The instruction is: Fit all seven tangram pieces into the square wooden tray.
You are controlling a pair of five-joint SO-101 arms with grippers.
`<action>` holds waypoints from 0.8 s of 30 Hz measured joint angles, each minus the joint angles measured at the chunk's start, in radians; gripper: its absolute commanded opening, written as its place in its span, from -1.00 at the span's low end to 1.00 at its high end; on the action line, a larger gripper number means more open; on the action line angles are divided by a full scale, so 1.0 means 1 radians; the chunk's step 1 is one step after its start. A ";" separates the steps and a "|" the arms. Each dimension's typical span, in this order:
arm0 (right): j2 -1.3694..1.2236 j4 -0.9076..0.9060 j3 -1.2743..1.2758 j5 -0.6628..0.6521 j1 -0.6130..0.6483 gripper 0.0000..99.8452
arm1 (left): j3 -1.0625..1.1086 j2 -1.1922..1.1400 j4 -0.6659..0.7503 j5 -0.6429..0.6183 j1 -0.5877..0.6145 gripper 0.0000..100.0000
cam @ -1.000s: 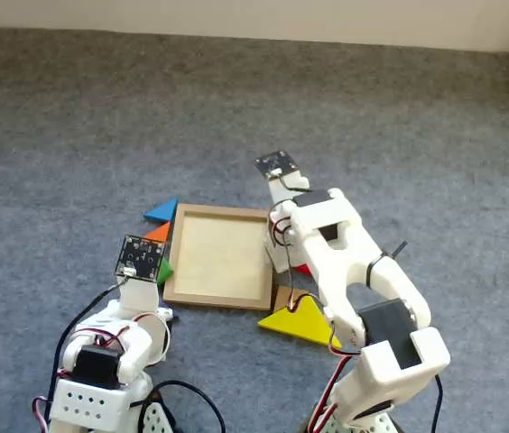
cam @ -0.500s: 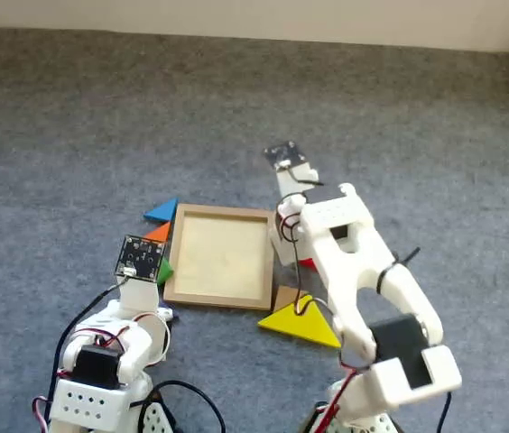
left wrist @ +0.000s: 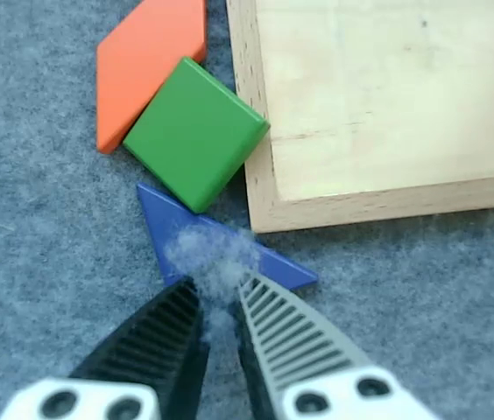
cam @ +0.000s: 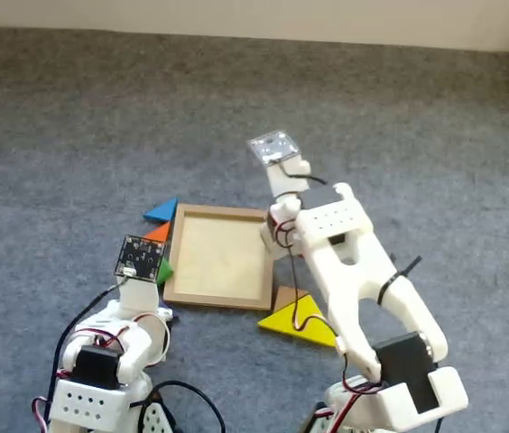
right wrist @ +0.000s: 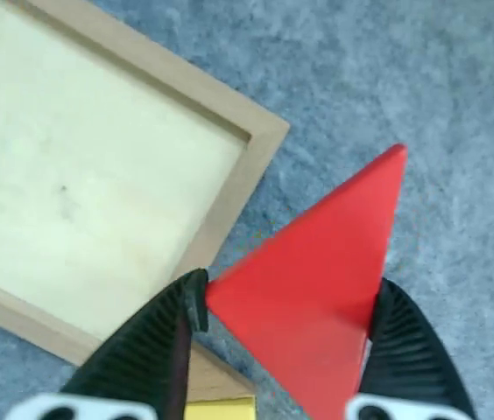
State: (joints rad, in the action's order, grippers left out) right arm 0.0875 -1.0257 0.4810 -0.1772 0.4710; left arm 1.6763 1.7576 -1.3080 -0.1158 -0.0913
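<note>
None of the pieces lies in the tray yet; its floor is bare. My right gripper is spread wide and clamped across the red triangle, just outside the tray's corner. I judge that lets me swing the triangle in against the rim. My left gripper is all but closed and has hold of nothing. It sits at the blue triangle beside the green square, well apart from the right arm, which I take to be why it is parked there.
</note>
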 measured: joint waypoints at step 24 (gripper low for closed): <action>0.000 0.075 -0.058 0.643 0.195 -0.66 | 0.000 0.000 0.000 0.000 0.000 -0.97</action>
State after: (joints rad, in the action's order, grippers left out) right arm 0.0875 -0.9505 0.4227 0.4657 0.6659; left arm 1.6763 1.7576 -1.3080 -0.1158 -0.0913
